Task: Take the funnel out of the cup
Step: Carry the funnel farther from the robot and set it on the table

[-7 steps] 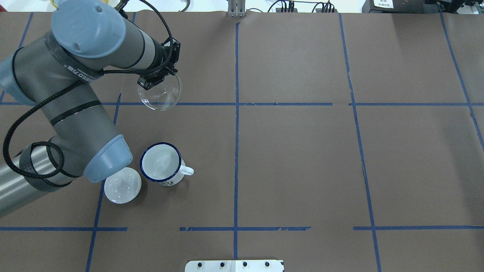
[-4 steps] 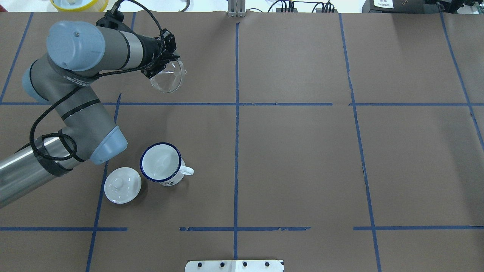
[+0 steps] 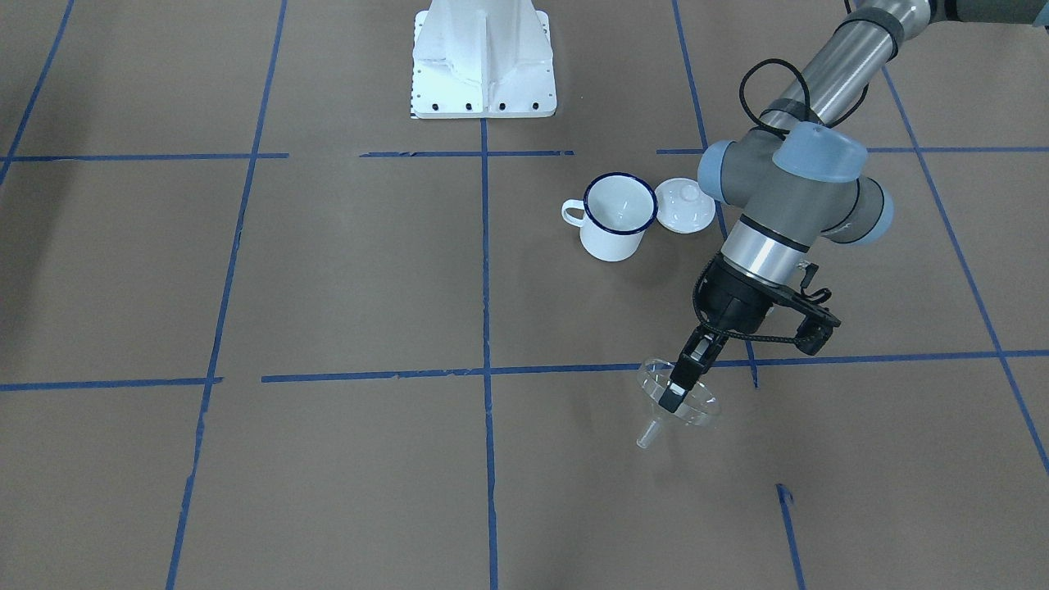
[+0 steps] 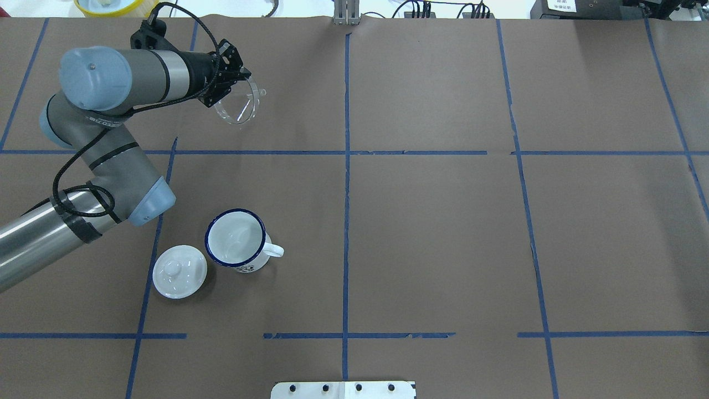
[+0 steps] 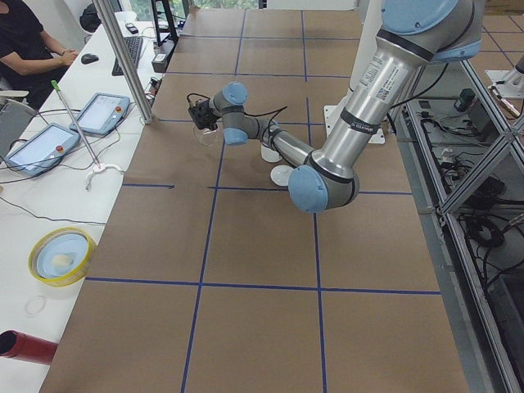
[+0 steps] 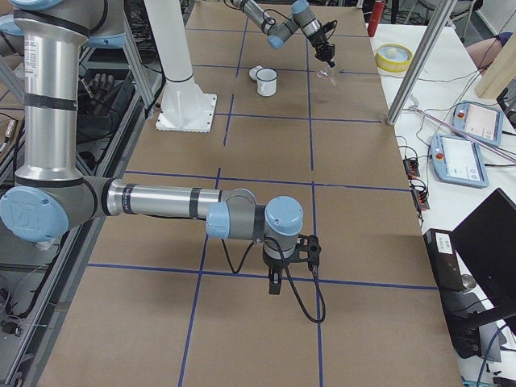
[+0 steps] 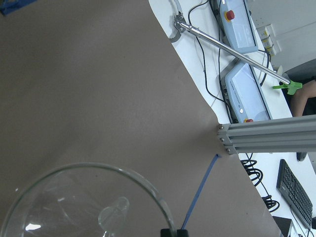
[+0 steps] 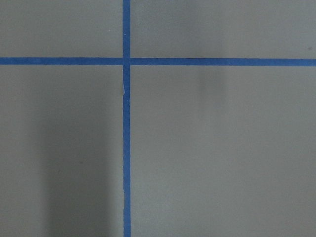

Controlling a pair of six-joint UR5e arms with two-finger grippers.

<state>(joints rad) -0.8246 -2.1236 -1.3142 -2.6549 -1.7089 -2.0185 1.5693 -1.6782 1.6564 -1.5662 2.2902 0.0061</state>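
The funnel (image 4: 239, 106) is hanging tilted, spout pointing away from the robot, over the far table (image 4: 443, 221), well apart from the cup (image 4: 235, 238); the left gripper (image 3: 673, 397) is pinching its rim from the robot's side.

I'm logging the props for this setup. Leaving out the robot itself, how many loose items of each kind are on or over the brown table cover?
clear funnel: 1, held in the left gripper
white enamel mug: 1
white domed lid: 1
Total: 3
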